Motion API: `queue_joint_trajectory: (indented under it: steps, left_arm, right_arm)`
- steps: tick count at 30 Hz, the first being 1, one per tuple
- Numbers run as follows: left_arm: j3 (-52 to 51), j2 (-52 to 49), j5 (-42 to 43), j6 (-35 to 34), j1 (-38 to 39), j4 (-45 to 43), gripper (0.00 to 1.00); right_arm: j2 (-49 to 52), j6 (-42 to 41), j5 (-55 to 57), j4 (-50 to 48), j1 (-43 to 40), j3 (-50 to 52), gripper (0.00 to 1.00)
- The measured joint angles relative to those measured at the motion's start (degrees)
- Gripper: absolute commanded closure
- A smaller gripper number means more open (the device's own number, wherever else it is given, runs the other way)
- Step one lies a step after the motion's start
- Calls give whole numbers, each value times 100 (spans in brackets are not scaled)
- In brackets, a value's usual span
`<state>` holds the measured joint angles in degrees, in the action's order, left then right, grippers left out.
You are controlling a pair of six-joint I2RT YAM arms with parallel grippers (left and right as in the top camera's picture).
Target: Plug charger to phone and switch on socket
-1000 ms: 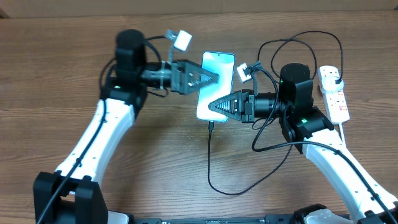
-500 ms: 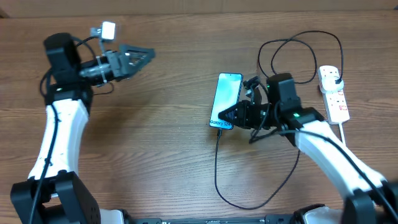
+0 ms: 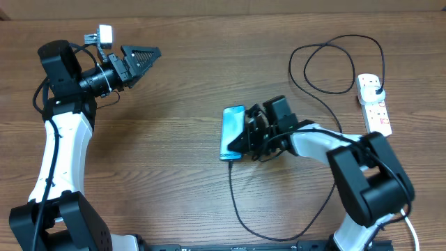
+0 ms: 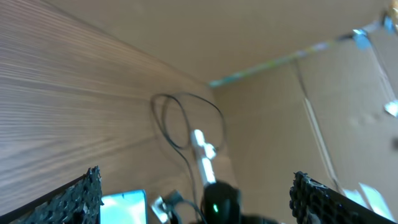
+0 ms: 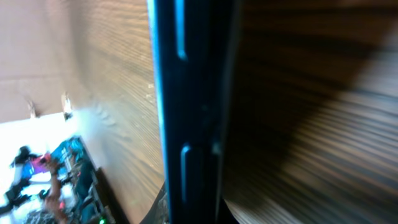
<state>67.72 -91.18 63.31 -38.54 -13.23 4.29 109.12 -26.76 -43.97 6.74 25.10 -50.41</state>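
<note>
Overhead, the thin black charger cable (image 3: 233,199) seems to end at the near short edge of the slim smartphone (image 3: 230,122) with its glowing cyan screen, so plugging in looks done. Switching on the white power strip (image 3: 377,111) appears left. The right gripper (image 3: 238,141), fingers pinched together, grips the smartphone's right long edge, well apart from the power strip. The left gripper (image 3: 150,56) hovers spread wide, far off.

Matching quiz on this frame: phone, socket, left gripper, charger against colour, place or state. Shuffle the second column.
1. phone
2. socket
3. left gripper
4. charger

A. white, far right
B. open, far left
C. black, thin, lying in long loops
D. screen lit cyan, near the centre

Pairs: 1-D, 2-A, 3-B, 4-C
</note>
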Motion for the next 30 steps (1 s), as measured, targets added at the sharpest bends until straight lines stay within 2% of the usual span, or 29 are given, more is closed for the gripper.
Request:
queue_joint_trajectory:
  steps: [4,6,11,18,24,30]
  left_arm:
    - [0,0,-599,0,0,0,0]
    - [0,0,-942,0,0,2,0]
    - [0,0,-1700,0,0,9,0]
    - [0,0,-2492,0,0,44,0]
    - [0,0,-2704,0,0,46,0]
    - [0,0,-2782,0,0,48,0]
  right_arm:
    - [170,-2,-127,-442,243,-24,91]
    - [192,-13,-116,-514,321,-26,75]
    - [221,22,74,-476,391,-26,69]
    - [199,17,-83,-553,391,-103,28]
    - [140,-57,57,-507,422,-225,20]
    - [22,-188,662,61,431,-535,8]
